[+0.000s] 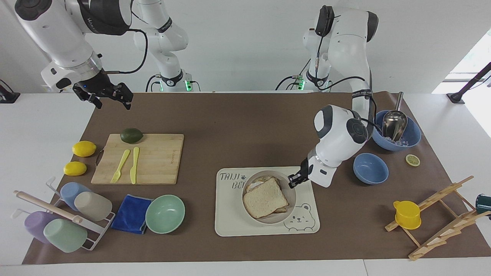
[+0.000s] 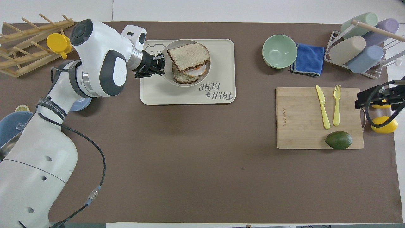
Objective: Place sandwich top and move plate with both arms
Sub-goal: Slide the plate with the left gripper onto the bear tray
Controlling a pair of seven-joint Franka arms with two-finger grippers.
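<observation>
Right end effector [image 1: 109, 97] waits raised over the tabletop's [image 1: 215, 119] right side at the right arm's end, fingers spread, holding nothing. Cutting board [image 1: 140, 158] with yellow fork [image 1: 121, 165], knife [image 1: 134, 165] and avocado [image 1: 131, 135] sits just to the left of it; two lemons [image 1: 79, 157] beside the board.

Left end effector [image 1: 296, 179] [image 2: 157, 65], fingers pressed together on the rim of the plate [image 1: 248, 183] [image 2: 169, 50]. Left arm reaches out from its base, elbow bent, wrist low and angled sideways toward the plate. Plate is small, round, cream-white; it is over or on the bear tray [image 1: 238, 226] [image 2: 221, 57], contact unclear. Sandwich top [image 1: 265, 197] [image 2: 189, 52] lies on the plate just beside this end effector: pale speckled squarish slice, brown crust, sitting skewed over a lower slice with egg white peeking out.

Blue bowls [image 1: 370, 168] near the left arm. Mint bowl [image 1: 165, 213], blue cloth [image 1: 131, 213], cup rack [image 1: 65, 218], wooden rack [image 1: 441, 214] with yellow cup [image 1: 407, 214] lie farthest out. Brown mat covers the tabletop, white wall at the robots' end.
</observation>
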